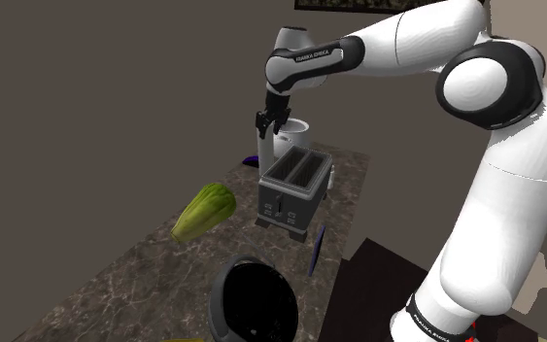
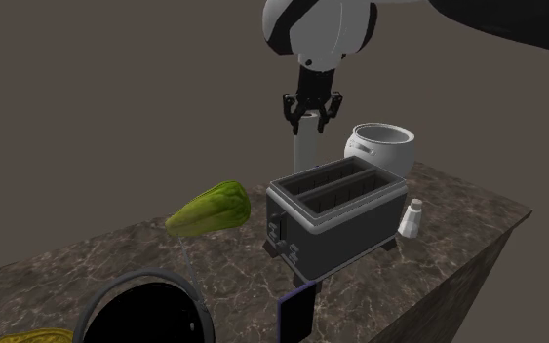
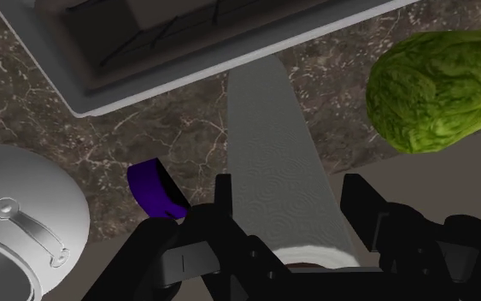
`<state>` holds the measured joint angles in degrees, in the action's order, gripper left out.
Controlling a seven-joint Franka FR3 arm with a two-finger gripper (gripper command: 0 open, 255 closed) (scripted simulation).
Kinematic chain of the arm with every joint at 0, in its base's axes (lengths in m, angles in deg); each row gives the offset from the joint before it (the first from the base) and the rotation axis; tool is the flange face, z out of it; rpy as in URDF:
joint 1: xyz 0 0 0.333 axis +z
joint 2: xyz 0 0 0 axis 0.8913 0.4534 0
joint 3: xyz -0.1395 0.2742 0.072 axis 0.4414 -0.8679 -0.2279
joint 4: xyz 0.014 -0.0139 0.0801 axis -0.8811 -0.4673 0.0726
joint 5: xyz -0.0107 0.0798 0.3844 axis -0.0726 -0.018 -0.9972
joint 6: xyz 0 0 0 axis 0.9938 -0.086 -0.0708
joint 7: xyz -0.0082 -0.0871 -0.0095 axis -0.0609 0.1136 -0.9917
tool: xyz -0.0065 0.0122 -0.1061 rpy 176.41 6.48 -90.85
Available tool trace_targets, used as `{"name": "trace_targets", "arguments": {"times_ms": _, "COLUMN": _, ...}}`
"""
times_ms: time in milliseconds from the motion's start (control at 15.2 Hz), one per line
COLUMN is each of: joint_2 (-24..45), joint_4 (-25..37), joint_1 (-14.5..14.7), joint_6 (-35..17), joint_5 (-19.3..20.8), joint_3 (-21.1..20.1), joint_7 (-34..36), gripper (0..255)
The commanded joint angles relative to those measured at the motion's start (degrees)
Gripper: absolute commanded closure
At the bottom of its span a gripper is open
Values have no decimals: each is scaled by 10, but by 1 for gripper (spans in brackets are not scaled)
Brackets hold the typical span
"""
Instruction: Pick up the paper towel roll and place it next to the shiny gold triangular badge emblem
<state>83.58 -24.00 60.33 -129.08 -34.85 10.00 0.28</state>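
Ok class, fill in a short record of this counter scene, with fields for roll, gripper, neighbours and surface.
roll: paper towel roll, upright, beyond the toaster in the second exterior view
gripper: gripper at the roll's top
neighbours: lettuce, white pot, shaker
surface: dark marbled counter

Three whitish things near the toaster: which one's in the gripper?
The tall upright paper towel roll: the gripper clasps its top end. The open pot and the small shaker stand on the counter, untouched.
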Motion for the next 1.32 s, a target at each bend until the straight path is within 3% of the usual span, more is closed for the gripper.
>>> {"name": "trace_targets", "arguments": {"times_ms": 0, "joint_2": 0, "joint_4": 17, "joint_1": 0, "joint_6": 18, "joint_5": 0, "joint_3": 0, "joint_7": 1, "gripper": 255}}
{"name": "trace_targets", "arguments": {"times_ms": 1254, "joint_2": 10, "joint_4": 177, "joint_1": -2, "joint_6": 167, "joint_5": 1, "joint_3": 1, "joint_7": 3, "gripper": 255}}
